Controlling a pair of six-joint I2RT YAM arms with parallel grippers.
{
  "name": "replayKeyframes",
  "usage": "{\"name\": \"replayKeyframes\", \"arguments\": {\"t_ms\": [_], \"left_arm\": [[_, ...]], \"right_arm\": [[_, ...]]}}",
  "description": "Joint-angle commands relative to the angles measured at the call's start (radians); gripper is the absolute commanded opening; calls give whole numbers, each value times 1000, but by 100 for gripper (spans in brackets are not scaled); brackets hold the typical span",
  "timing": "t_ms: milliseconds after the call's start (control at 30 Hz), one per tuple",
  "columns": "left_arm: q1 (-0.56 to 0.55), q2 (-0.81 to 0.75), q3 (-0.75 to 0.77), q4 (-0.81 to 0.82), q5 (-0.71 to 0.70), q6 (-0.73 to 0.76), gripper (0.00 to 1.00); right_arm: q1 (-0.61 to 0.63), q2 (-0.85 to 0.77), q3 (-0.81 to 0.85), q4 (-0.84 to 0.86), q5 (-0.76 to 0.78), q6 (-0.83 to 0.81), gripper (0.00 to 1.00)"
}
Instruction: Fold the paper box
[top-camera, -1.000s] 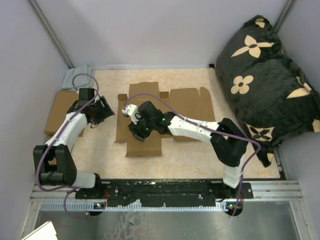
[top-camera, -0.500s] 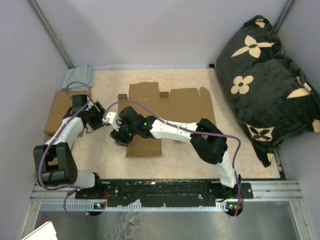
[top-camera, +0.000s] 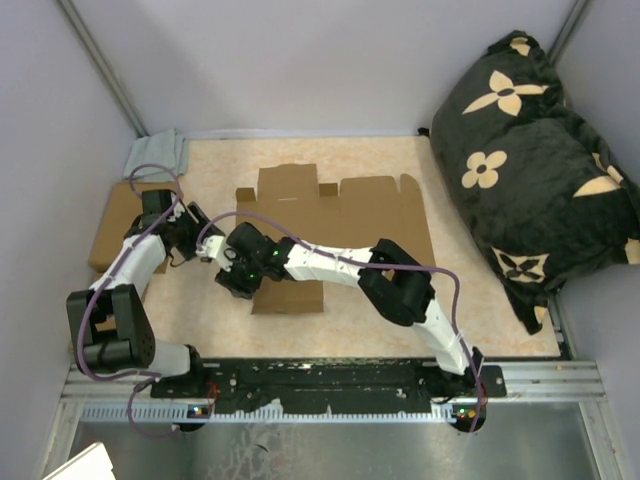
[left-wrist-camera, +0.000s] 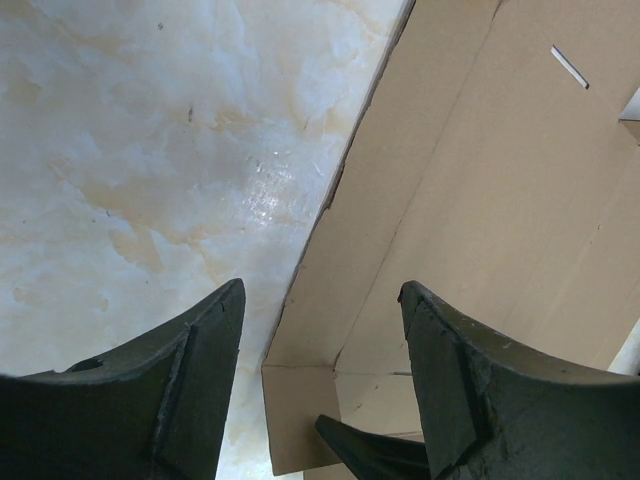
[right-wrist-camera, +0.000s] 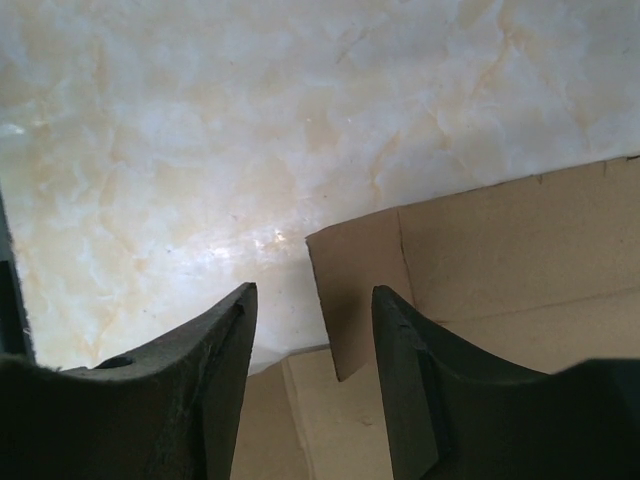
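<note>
Paper box (top-camera: 365, 212): flat die-cut sheet of plain brown corrugated cardboard, unfolded. It lies on the middle of the table (top-camera: 200, 330), nearer the far edge than the near edge. The outline is notched, with flaps along the far side and one panel reaching toward the near edge. Creases are visible, and the left wrist view shows a short cut slot (left-wrist-camera: 570, 67).

Right gripper (top-camera: 230, 272): the arm reaches across to the sheet's left edge. Jaws are partly spread and a narrow corner flap (right-wrist-camera: 335, 300) lies in the gap. I cannot tell whether either finger touches it.

Left gripper (top-camera: 193, 240): just left of the sheet, jaws spread wide and nothing pinched. In its own view the cardboard's left edge runs between the fingers (left-wrist-camera: 200, 370).

Table surface: glossy, cream and beige marbled pattern, with glare spots. A dark metal rail (top-camera: 330, 380) along the near edge carries both arm bases.

Surroundings:
- Plain pale grey walls on three sides.
- Closed brown box (top-camera: 112, 228) at the left edge.
- Crumpled grey cloth (top-camera: 155, 155) at the far left corner.
- Soft black cushion (top-camera: 530, 150) with beige flower shapes at the right edge.
- Purple cables (top-camera: 300, 195) loop over both arms.
</note>
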Motion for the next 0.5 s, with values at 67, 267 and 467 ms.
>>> {"name": "replayKeyframes", "arguments": {"t_ms": [67, 267, 467], "left_arm": [[9, -28, -13, 18, 10, 7, 70], [8, -36, -10, 12, 9, 18, 70], [8, -42, -8, 52, 114, 43, 69]], "right_arm": [[6, 62, 122, -41, 75, -14, 42], [-2, 54, 91, -7, 134, 16, 9], [-80, -140, -147, 292, -13, 148, 0]]}}
